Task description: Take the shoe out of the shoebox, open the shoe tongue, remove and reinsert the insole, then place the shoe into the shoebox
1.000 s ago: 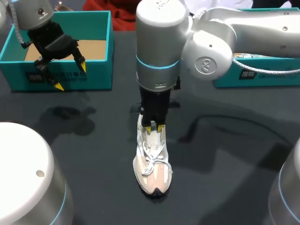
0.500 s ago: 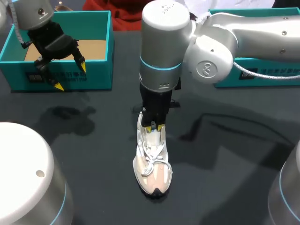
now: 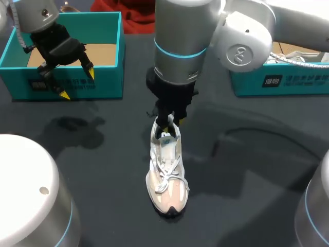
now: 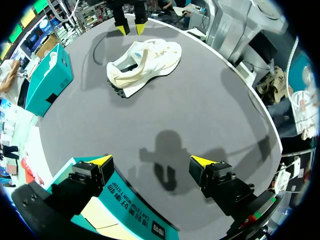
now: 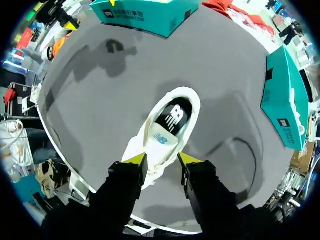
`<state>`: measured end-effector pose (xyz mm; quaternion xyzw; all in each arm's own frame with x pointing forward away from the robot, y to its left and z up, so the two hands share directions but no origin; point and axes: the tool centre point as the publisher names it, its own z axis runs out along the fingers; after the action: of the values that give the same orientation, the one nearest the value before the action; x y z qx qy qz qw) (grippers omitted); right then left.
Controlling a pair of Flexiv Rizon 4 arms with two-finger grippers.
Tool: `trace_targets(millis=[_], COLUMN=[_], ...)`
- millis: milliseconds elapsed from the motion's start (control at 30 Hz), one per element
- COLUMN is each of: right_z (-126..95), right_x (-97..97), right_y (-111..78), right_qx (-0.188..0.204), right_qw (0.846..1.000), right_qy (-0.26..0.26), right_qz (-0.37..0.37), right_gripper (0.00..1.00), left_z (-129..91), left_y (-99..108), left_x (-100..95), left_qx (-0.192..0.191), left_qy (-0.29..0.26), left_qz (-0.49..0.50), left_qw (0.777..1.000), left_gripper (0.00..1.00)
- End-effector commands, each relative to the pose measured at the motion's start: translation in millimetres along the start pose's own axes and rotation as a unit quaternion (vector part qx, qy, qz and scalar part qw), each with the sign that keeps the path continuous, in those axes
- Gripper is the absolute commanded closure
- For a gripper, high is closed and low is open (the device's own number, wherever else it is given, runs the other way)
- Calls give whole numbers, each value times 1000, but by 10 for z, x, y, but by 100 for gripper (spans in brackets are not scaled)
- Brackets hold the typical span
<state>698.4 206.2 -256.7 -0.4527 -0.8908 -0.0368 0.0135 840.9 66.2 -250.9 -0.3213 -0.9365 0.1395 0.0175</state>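
Note:
A white and cream shoe [image 3: 167, 175] lies on the dark table, toe toward the near edge. Its tongue [image 5: 162, 138] stands up and a black insole [image 5: 173, 118] shows in the opening. My right gripper [image 3: 172, 122] hangs just above the tongue and heel, open, with nothing between its fingers [image 5: 136, 159]. The left wrist view shows the shoe [image 4: 145, 60] far ahead, with the right gripper [image 4: 127, 27] over it. My left gripper [image 3: 77, 84] is open over the front wall of the teal shoebox [image 3: 110, 77], whose cardboard floor is bare. That shoebox [image 4: 135, 212] lies under the left gripper [image 4: 152, 161].
A second teal box [image 3: 277, 77] sits at the back right, partly behind my right arm; it lies beside the shoe in the right wrist view [image 5: 282, 95]. The two arm bases [image 3: 31, 195] fill the near corners.
My right gripper has lifted off the shoe's tongue and its fingers have spread apart. The shoe stays where it was. The left arm has not moved.

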Motion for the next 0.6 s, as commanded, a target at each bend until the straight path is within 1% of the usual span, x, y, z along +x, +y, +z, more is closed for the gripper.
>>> trace_targets(millis=[33,67,100,133,167,200,233,300,333,600], right_z=[-130,-146,-158,-172,-174,-175,-173,-155,-136,-136], right_x=[-63,-71,-76,-85,-93,-109,-120,-158,-221,-221], right_y=[-19,-13,-8,-2,3,17,26,62,51,51], right_qx=[9,9,9,16,18,22,25,27,11,11], right_qw=[993,990,986,981,978,971,967,945,927,927], right_qy=[-4,-3,-1,-3,-2,-2,-6,-2,23,23], right_qz=[-115,-144,-168,-193,-210,-239,-252,-327,-374,-374], right_gripper=[53,51,44,22,13,0,0,0,0,0], left_z=[2,2,2,2,2,2,2,2,2,2], left_y=[2,2,2,2,2,2,2,2,2,2], left_x=[0,0,0,0,0,0,0,0,0,0], left_qx=[-1,-1,-1,-1,-1,-1,-1,-1,-1,-1], left_qy=[0,0,0,0,0,0,0,0,0,0], left_qz=[0,0,0,0,0,0,0,0,0,0], left_qw=[1000,1000,1000,1000,1000,1000,1000,1000,1000,1000], left_gripper=[0,0,0,0,0,0,0,0,0,0])
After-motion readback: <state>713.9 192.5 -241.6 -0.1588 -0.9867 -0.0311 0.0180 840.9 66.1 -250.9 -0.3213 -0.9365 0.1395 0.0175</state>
